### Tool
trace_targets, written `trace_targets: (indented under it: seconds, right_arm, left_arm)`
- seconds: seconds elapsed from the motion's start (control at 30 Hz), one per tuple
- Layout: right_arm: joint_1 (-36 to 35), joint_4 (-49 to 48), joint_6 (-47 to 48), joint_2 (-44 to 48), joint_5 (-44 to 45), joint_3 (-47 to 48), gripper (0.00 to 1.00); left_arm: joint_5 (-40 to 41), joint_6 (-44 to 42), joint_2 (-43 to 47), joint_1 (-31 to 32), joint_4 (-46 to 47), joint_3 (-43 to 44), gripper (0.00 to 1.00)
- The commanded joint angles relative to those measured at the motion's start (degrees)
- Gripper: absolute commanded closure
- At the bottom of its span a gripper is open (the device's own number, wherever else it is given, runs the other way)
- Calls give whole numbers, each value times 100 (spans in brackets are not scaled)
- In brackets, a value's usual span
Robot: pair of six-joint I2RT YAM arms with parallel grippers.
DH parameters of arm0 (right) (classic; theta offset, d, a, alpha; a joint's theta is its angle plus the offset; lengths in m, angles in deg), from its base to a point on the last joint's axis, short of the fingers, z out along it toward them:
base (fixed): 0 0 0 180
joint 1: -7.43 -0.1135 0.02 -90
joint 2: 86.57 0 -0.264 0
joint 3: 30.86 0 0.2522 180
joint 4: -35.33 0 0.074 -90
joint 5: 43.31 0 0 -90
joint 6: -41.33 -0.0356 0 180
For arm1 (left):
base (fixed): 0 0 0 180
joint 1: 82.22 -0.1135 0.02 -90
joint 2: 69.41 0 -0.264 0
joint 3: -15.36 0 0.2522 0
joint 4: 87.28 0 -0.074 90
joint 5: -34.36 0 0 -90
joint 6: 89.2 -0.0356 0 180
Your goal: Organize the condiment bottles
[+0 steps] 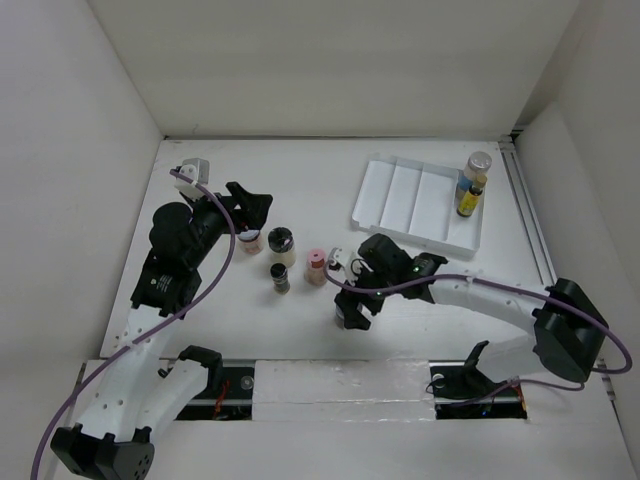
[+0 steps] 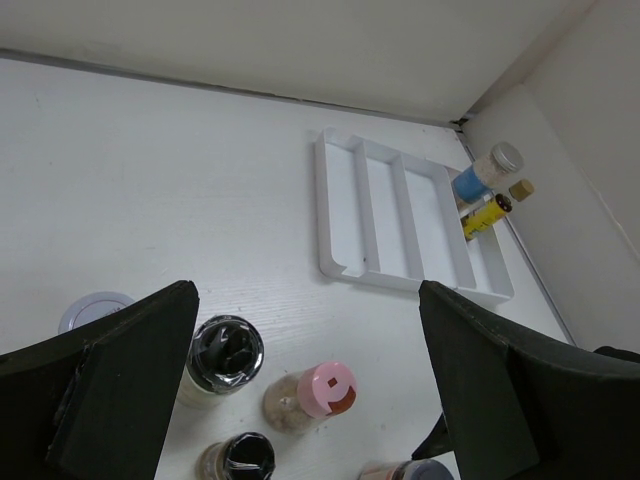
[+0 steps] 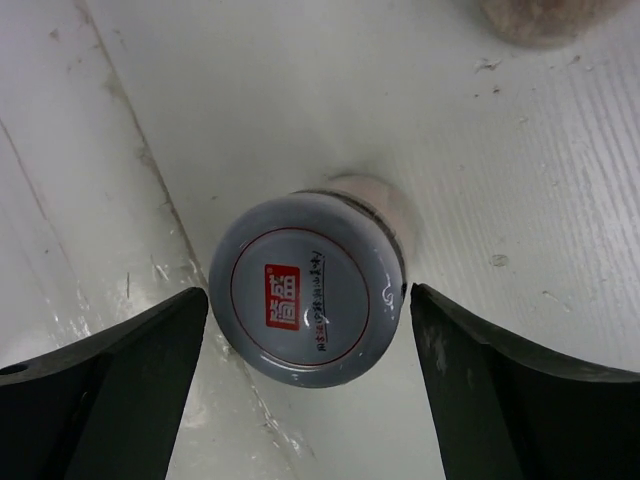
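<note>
Right claw (image 3: 308,293) spread wide, fingers at 9 and 3 of the grey-capped jar (image 3: 305,308), whether pressing it unclear. The jar stands on the desk (image 1: 300,180), at 5 o'clock from the pink-capped jar (image 1: 316,265). Suggest: stay centred, drop below the cap, clench on the body. The tray (image 1: 405,200) is at 1 o'clock. Left claw (image 2: 308,290) released, holding nothing.

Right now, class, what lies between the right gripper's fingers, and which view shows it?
A grey-capped jar, red label on its lid, stands between the right gripper's fingers; the right wrist view shows it. Whether they press it is unclear.
</note>
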Motion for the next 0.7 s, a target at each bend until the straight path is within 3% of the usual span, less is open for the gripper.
trace_targets:
  seconds: [0.0,0.27,0.43,0.57,0.67]
  right_arm:
    - [-98,-479,-79,-14,533,304,14]
    - [-98,-1280,-510,470,1669,189,56]
    - [-20,-1384,-441,943,2661,488,56]
    - [917,-1972,-370,1067,3023,839,56]
    - [1622,-2560,-256,498,2787,1190,56]
  left_arm:
    - [-90,-2,92,-37,182,43,11]
    - [-90,-2,92,-37,182,43,11]
    - [-143,51,92,-37,234,43,10]
    - [-204,51,92,-37,235,43,10]
    - [-275,51,39,-37,296,-18,10]
